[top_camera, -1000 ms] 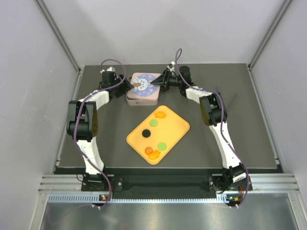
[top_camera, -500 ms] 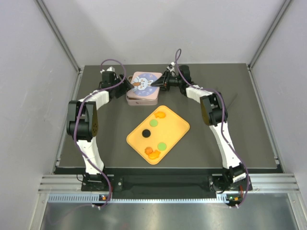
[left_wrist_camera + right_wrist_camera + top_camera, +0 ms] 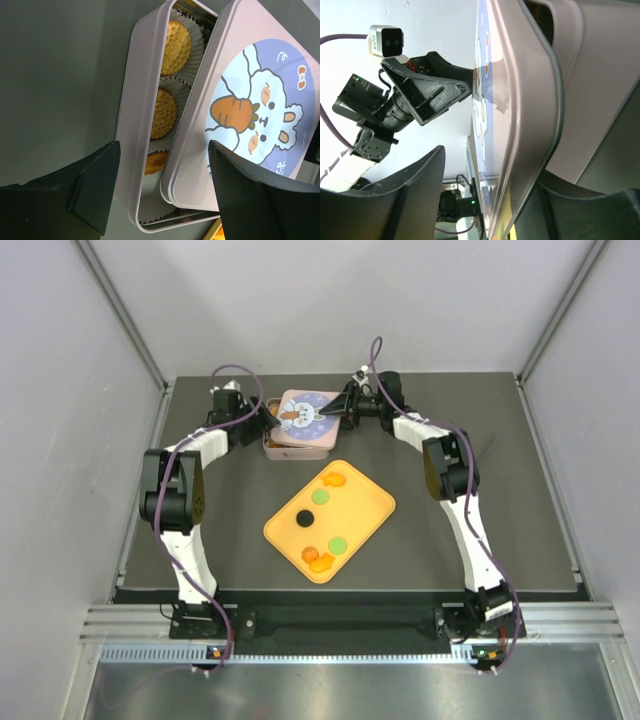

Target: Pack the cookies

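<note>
Dark grey table point(image 3: 530, 490) under me, plain pale walls point(image 3: 60, 390) left, right and far, metal rail point(image 3: 130, 623) along the near edge

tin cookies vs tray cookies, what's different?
Colour: the tin cookies that show are all golden orange; the tray cookies are a mix of orange, green and black.
Seating: the tin cookies sit in white paper cups; the tray cookies lie loose on the orange tray.
Cover: the tin cookies are partly hidden under the offset lid; the tray cookies are fully exposed.
Both are small.
</note>
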Robot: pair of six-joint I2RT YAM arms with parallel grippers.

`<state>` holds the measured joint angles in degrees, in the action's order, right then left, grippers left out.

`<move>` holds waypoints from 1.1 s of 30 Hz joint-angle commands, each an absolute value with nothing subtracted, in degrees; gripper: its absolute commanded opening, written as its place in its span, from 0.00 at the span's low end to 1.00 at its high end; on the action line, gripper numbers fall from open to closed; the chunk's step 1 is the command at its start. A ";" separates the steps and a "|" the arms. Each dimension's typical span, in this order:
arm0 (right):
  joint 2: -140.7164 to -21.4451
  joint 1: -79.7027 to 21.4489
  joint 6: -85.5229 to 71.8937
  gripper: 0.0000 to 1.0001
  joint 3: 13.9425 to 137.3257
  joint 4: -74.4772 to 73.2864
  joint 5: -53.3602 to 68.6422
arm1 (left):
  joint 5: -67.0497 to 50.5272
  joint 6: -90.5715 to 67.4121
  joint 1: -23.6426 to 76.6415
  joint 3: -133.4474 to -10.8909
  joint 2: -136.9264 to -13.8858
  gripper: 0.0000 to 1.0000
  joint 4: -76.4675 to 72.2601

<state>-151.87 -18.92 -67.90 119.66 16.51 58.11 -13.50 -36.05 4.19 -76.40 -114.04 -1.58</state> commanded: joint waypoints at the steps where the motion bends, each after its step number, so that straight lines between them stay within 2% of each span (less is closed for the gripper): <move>1: -149.42 -17.75 -60.57 0.53 118.56 8.80 55.46 | -14.06 -35.33 4.39 -78.05 -114.08 0.76 -1.58; 21: -148.27 -16.70 -48.00 0.55 120.94 -8.86 50.36 | -14.24 -35.07 4.31 -78.40 -114.26 0.76 -1.23; 33: -146.78 -16.26 -45.44 0.56 120.50 -10.90 48.78 | -14.59 -35.07 4.39 -78.57 -114.43 0.76 -1.32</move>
